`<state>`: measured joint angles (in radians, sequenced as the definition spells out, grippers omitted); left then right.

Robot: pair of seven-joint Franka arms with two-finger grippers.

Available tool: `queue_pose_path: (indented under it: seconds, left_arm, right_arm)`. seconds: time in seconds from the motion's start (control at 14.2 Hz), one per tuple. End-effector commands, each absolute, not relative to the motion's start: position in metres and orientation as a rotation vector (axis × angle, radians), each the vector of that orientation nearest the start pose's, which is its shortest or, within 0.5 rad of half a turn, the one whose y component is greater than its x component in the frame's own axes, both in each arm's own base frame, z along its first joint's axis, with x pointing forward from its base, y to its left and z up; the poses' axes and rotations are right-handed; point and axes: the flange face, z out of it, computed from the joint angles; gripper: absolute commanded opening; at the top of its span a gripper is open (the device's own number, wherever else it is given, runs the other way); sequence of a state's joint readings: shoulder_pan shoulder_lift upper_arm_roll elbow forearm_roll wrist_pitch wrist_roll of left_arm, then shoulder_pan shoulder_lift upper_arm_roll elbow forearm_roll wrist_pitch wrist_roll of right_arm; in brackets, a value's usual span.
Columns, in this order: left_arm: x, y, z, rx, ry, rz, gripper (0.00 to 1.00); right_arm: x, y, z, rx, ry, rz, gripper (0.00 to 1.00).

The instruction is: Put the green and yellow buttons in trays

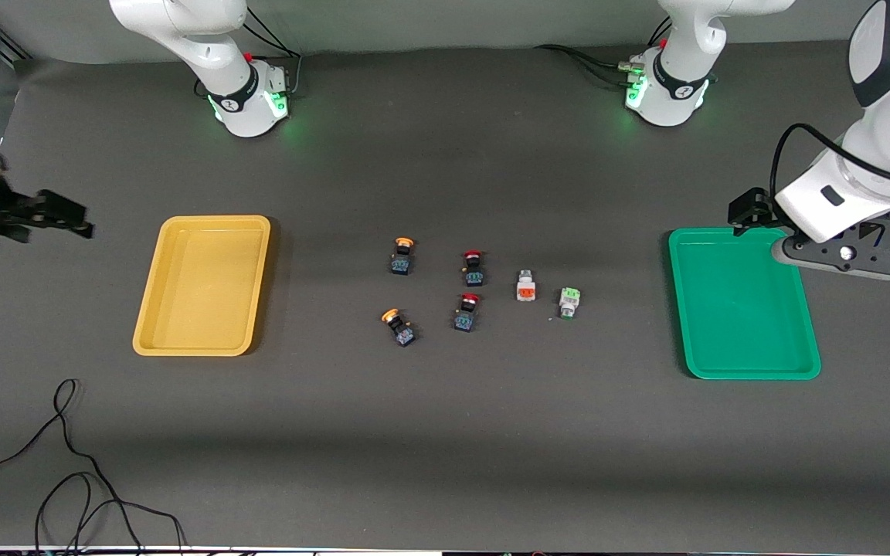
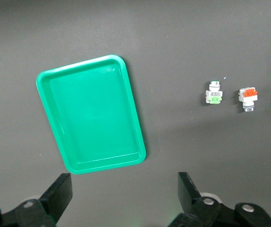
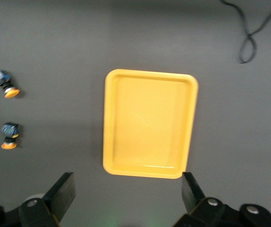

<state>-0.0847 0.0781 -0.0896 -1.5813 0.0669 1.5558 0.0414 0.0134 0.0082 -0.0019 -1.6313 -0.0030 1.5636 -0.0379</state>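
Both trays empty: yellow tray point(image 1: 202, 285), green tray point(image 1: 742, 304). Buttons mid-tabletop between them: yellow-capped pair point(image 1: 402, 255), point(image 1: 399, 326); white green-faced button point(image 1: 568, 302). Light, rigid, tiny; pinch body sides. Left gripper point(image 2: 124, 195) over green tray's edge, right gripper point(image 3: 127, 195) past yellow tray, jaws of both spread wide, holding nothing.

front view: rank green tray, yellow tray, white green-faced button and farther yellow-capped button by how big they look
1. green tray and yellow tray: about alike, both empty, too close to rank.
2. white green-faced button and farther yellow-capped button: both tiny, near equal.
Both grippers are open, away from the buttons.
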Motion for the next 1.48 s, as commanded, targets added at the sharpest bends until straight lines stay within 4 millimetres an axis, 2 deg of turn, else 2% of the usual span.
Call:
queue_pose_path:
  seconds: [0.0, 0.21, 0.35, 0.49, 0.63, 0.7, 0.77, 0.91, 1.12, 1.26, 1.4]
  left_arm:
    - [0.567, -0.089, 0.576, -3.039, 0.356, 0.181, 1.0]
    - [0.568, -0.087, 0.574, -3.038, 0.351, 0.19, 1.0]
    - [0.565, -0.086, 0.57, -3.034, 0.347, 0.237, 1.0]
    - [0.565, -0.086, 0.569, -3.035, 0.345, 0.244, 1.0]
    - [0.565, -0.087, 0.571, -3.04, 0.319, 0.239, 1.0]
    - [0.564, -0.089, 0.573, -3.044, 0.319, 0.235, 1.0]
    - [0.564, -0.09, 0.573, -3.054, 0.322, 0.234, 1.0]
    - [0.564, -0.099, 0.569, -3.057, 0.331, 0.241, 1.0]
    - [0.573, -0.123, 0.539, -3.142, 0.17, 0.328, 1.0]
    - [0.575, -0.159, 0.517, -3.121, 0.21, 0.345, 1.0]
    - [0.584, -0.185, 0.479, -3.11, 0.261, 0.373, 0.99]
  right_arm:
    - [0.545, 0.083, 0.58, -3.141, -0.021, 0.146, 1.0]
    - [0.533, 0.186, 0.561, -3.137, 0.1, 0.102, 1.0]
    - [0.517, 0.258, 0.538, -3.133, 0.211, 0.075, 1.0]
    - [0.493, 0.328, 0.517, -3.136, 0.265, 0.063, 1.0]
    - [0.471, 0.367, 0.506, -3.149, 0.227, 0.068, 1.0]
    - [0.459, 0.381, 0.503, -3.157, 0.181, 0.071, 1.0]
    - [0.452, 0.385, 0.491, -3.165, 0.159, 0.078, 1.0]
    - [0.447, 0.376, 0.455, -3.146, 0.158, 0.043, 1.0]
    - [0.441, 0.371, 0.398, -3.113, 0.16, -0.016, 1.0]
    - [0.441, 0.372, 0.352, -3.089, 0.163, -0.057, 1.0]
    - [0.445, 0.375, 0.307, -3.084, 0.16, -0.07, 1.0]
